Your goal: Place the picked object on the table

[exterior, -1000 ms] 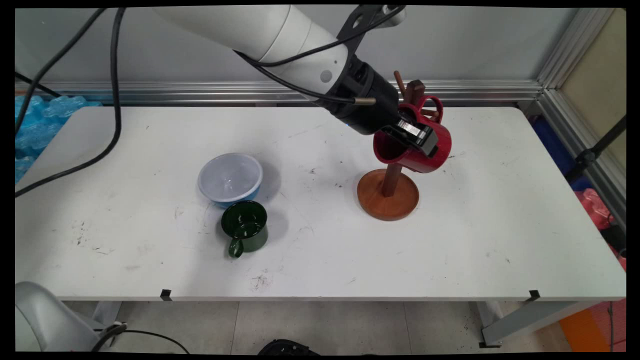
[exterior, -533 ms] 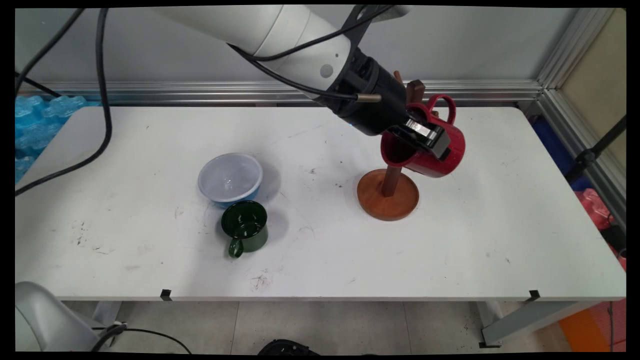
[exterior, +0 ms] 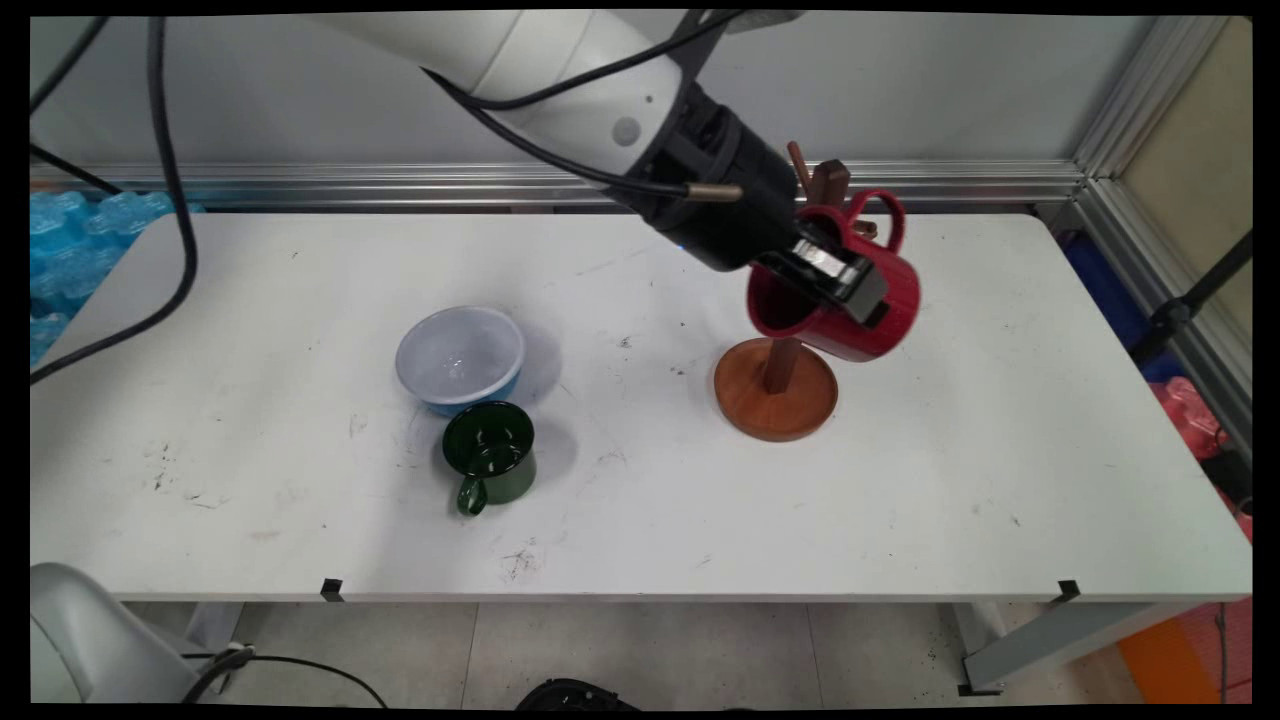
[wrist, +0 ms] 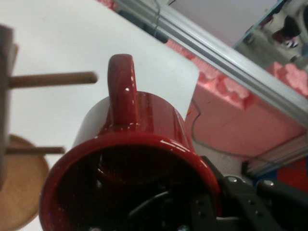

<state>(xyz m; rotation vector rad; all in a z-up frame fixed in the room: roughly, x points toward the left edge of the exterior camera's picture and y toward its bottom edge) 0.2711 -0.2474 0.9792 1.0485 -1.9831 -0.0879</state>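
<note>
- While the arm reaches in from upper left, the gripper (exterior: pixel 838 280) has its fingers clamped on the rim of a red mug (exterior: pixel 868 300), one finger inside, one outside.
- Mug is off the table, tipped on its side, mouth facing lower left, handle up toward the wall.
- It hangs just beside the top of a wooden mug stand (exterior: pixel 776 385), above the stand's round base; handle is close to the pegs, but can't tell if it's hooked on one.
- Hand view: mug handle (wrist: pixel 121 86) is just right of a peg (wrist: pixel 53 79), a small gap between them.
- Green mug (exterior: pixel 490 460) w/ handle toward the near edge stands upright, touching or nearly touching a blue bowl (exterior: pixel 460 358), both well left of the stand on the white table (exterior: pixel 950 480).
</note>
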